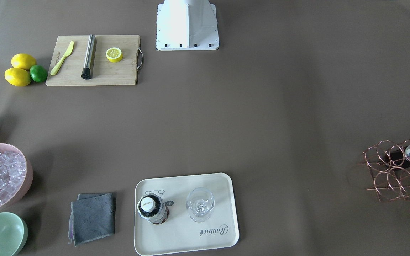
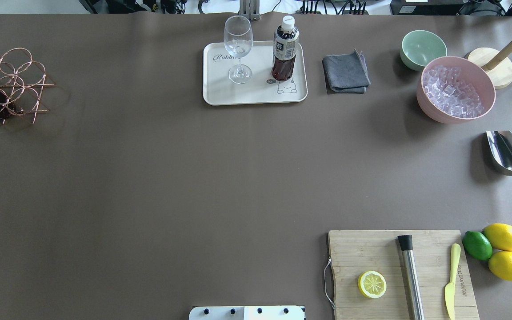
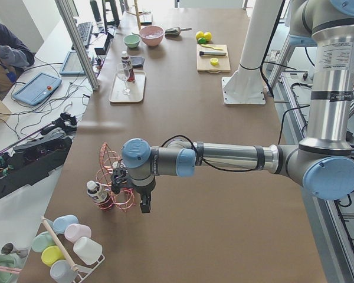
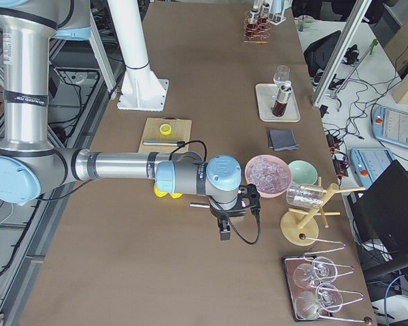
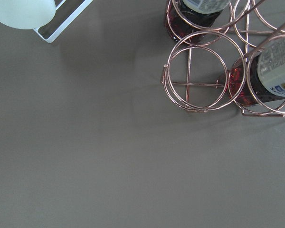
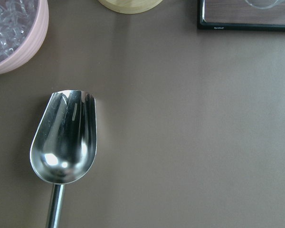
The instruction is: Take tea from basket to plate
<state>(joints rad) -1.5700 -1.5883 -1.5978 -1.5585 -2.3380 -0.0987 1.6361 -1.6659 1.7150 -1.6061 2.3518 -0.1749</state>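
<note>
One tea bottle (image 2: 285, 49) stands upright on the cream plate (image 2: 256, 95), beside a wine glass (image 2: 238, 49); it also shows in the front view (image 1: 152, 209). The copper wire basket (image 2: 11, 80) at the table's left end holds two more tea bottles standing upright (image 5: 275, 66), (image 5: 199, 9). My left gripper (image 3: 144, 205) hangs over the table just beside the basket (image 3: 115, 177); I cannot tell whether it is open or shut. My right gripper (image 4: 224, 231) hangs above the metal scoop (image 6: 64, 142); I cannot tell its state either.
A grey cloth (image 2: 346, 72), a mint-green bowl (image 2: 422, 48) and a pink bowl of ice (image 2: 456, 89) sit right of the plate. A cutting board (image 2: 371, 253) with a lemon half, knife and muddler, two lemons and a lime lie near right.
</note>
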